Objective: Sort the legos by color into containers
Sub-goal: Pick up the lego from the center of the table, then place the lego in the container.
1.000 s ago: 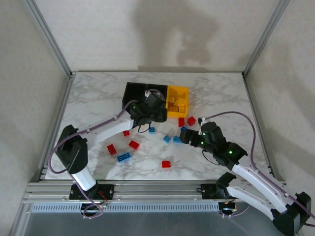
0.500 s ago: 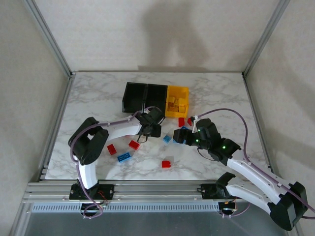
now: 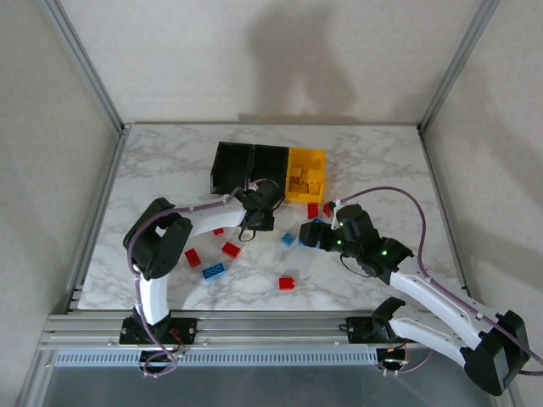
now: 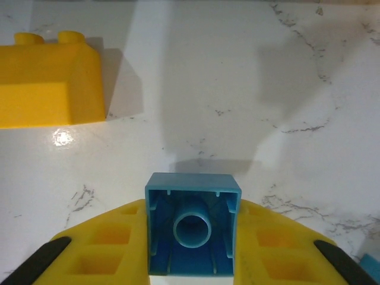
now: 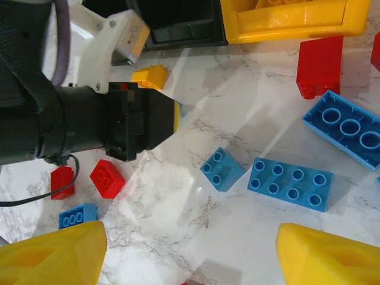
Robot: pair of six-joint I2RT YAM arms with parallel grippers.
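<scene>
My left gripper [image 4: 193,237] is shut on a small blue lego [image 4: 193,225] whose hollow underside faces the wrist camera, just above the marble table. From above, the left gripper [image 3: 260,219] is in front of the containers: two black bins [image 3: 229,149] and a yellow bin [image 3: 307,153] with yellow legos inside. A yellow lego [image 4: 50,80] lies close ahead of it. My right gripper [image 5: 190,249] hangs open above a small blue lego [image 5: 222,168] and a long blue one [image 5: 288,183]. In the top view the right gripper [image 3: 314,236] is right of the left one.
Red legos [image 3: 231,249] [image 3: 193,258] [image 3: 287,283] and a blue one [image 3: 214,271] lie scattered on the near table. More red [image 5: 320,64] and blue [image 5: 350,127] legos lie near the yellow bin. The left arm's wrist [image 5: 89,127] is close to my right gripper.
My left gripper came down from the bins to the table and shut on the small blue lego. The right gripper shifted slightly left and stayed open.
</scene>
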